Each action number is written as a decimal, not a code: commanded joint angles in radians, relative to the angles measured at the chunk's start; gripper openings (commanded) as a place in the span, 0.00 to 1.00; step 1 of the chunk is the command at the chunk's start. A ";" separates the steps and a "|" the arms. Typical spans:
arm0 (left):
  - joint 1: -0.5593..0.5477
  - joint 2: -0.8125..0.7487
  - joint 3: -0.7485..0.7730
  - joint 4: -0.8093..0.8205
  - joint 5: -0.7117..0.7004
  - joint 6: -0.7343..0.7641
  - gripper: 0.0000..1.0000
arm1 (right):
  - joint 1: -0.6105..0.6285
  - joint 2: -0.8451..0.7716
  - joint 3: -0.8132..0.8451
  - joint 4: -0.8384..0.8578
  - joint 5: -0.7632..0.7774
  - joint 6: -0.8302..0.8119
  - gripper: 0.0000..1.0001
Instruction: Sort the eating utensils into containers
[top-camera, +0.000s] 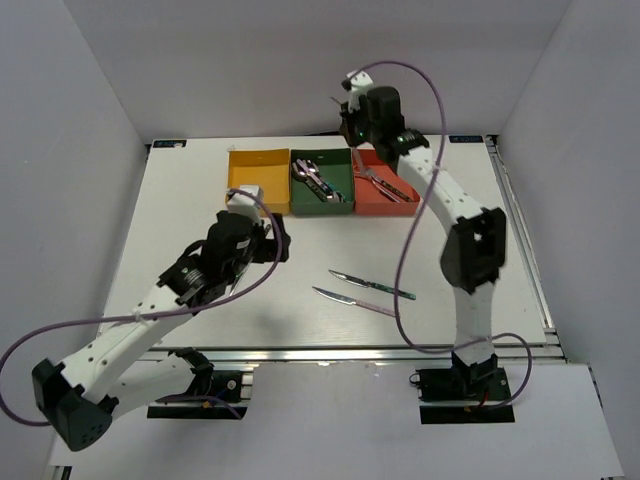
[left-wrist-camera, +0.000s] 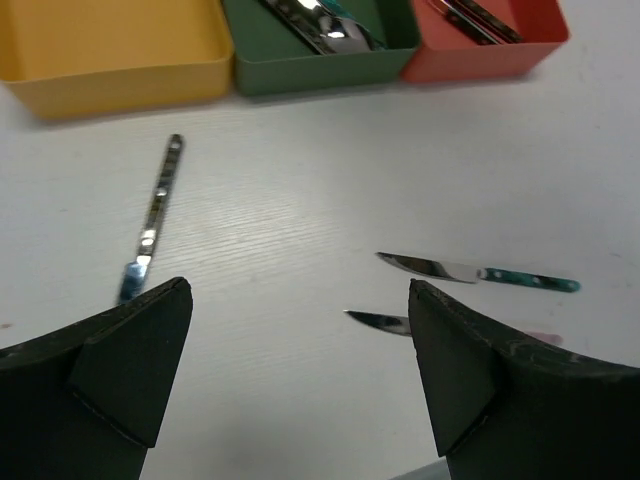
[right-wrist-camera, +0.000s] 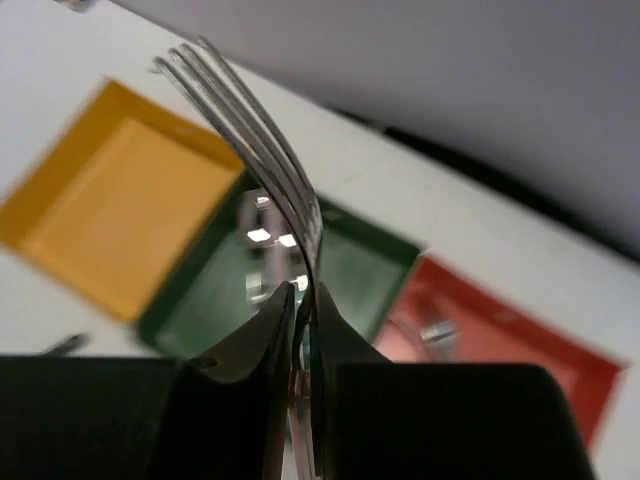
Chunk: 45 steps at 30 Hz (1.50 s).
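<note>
Three bins stand in a row at the back: yellow (top-camera: 240, 172), dark green (top-camera: 340, 205), red-orange (top-camera: 372, 205). The green bin holds spoons (top-camera: 314, 180); the red bin holds utensils (top-camera: 388, 186). My right gripper (top-camera: 349, 118) is shut on a fork (right-wrist-camera: 250, 130), tines up, held high above the green bin (right-wrist-camera: 385, 270) and red bin (right-wrist-camera: 505, 320). My left gripper (left-wrist-camera: 300, 290) is open and empty, high over the table. A teal-handled knife (left-wrist-camera: 480, 272) and a second knife (left-wrist-camera: 378, 320) lie to its right. Another utensil (left-wrist-camera: 155, 210) lies near the yellow bin (left-wrist-camera: 110, 55).
The two knives lie mid-table in the top view, teal-handled (top-camera: 372, 284) and pink-handled (top-camera: 352, 301). The left arm hides the utensil near the yellow bin in that view. White walls close in the table on three sides; a metal rail (top-camera: 350, 353) runs along the front edge.
</note>
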 joint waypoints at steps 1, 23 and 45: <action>0.002 -0.074 -0.068 -0.077 -0.152 0.069 0.98 | -0.024 0.241 0.389 -0.410 0.104 -0.428 0.00; 0.002 -0.071 -0.124 -0.079 -0.178 0.079 0.98 | -0.180 0.317 0.176 -0.271 0.052 -0.567 0.22; 0.003 -0.119 -0.093 -0.185 -0.531 -0.042 0.98 | 0.024 -0.433 -0.695 -0.259 0.017 -0.209 0.59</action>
